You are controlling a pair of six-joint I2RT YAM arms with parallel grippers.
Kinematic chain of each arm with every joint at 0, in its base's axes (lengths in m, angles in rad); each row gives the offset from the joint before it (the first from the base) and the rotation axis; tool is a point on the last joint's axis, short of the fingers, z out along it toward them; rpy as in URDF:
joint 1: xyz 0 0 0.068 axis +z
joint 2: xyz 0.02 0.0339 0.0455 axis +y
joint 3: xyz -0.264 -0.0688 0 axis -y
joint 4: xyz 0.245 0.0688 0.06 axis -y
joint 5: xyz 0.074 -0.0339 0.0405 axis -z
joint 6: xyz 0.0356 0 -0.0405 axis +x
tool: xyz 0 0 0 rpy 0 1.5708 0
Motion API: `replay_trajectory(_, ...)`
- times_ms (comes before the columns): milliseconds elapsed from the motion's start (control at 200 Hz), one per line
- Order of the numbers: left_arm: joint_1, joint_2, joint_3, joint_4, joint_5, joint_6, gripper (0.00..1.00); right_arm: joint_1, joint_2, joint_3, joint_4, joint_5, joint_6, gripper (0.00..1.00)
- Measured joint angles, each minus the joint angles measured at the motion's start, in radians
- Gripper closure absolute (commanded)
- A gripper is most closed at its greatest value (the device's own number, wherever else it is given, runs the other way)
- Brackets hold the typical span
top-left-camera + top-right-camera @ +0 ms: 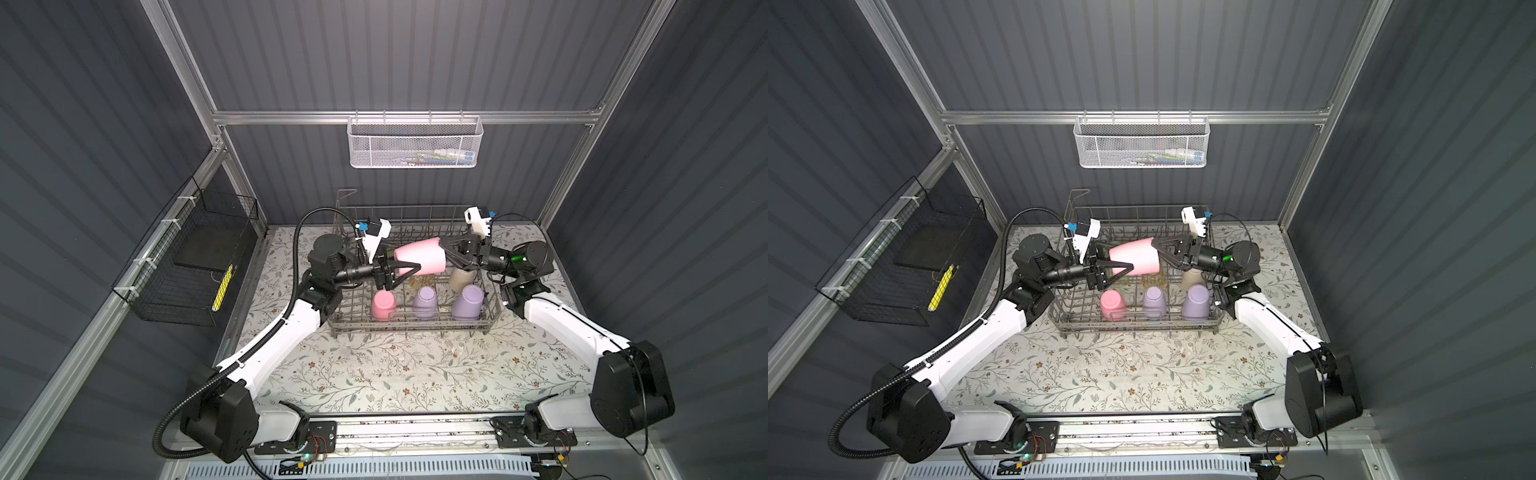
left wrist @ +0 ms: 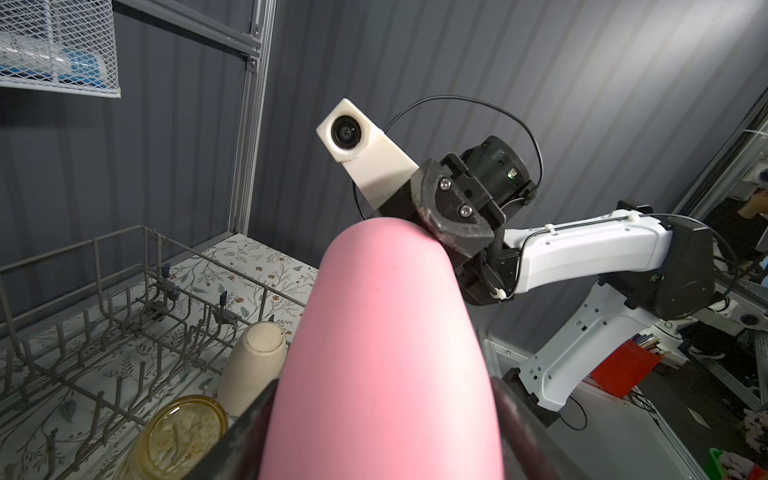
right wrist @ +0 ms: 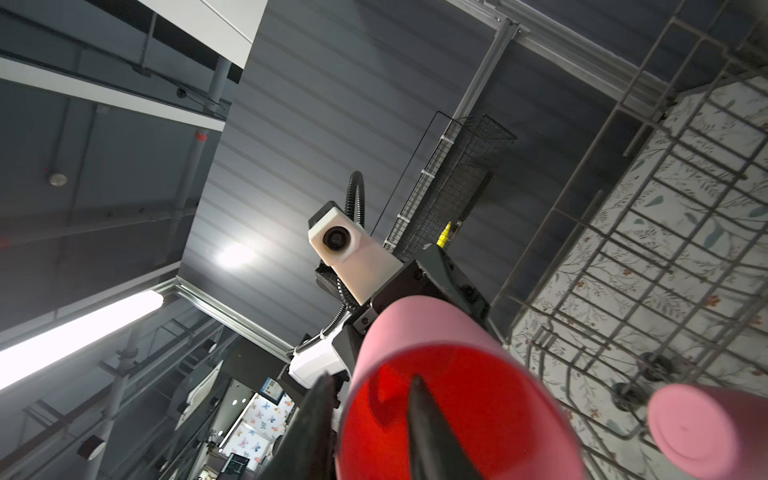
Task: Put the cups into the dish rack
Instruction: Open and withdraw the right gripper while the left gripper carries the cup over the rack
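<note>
over the dish rack (image 1: 399, 322), i held the pink cup (image 1: 419, 259) on its side in the air, mouth toward my right. my left gripper (image 1: 405, 262) was clamped across its base end. my right gripper (image 1: 448, 257) stood parted, one finger inside the mouth, one outside.

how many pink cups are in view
2. the held pink cup hangs sideways above the dish rack, between left claw and right claw; the second pink cup stands upside down in the rack's near-left part. the held one hides some rack.
</note>
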Motion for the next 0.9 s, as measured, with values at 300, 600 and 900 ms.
replay_trajectory(300, 0.003, -0.003, 0.045, -0.132, -0.035, 0.068, 0.37, -0.055, -0.099, -0.019, -0.072, -0.022, -0.054, 0.36)
replay_trajectory(600, 0.029, -0.065, 0.225, -0.497, -0.184, 0.244, 0.40, -0.171, -0.303, -0.030, -0.594, 0.031, -0.424, 0.32)
replay_trajectory(900, 0.076, 0.050, 0.534, -0.967, -0.461, 0.348, 0.38, -0.213, -0.439, 0.024, -1.117, 0.206, -0.826, 0.32)
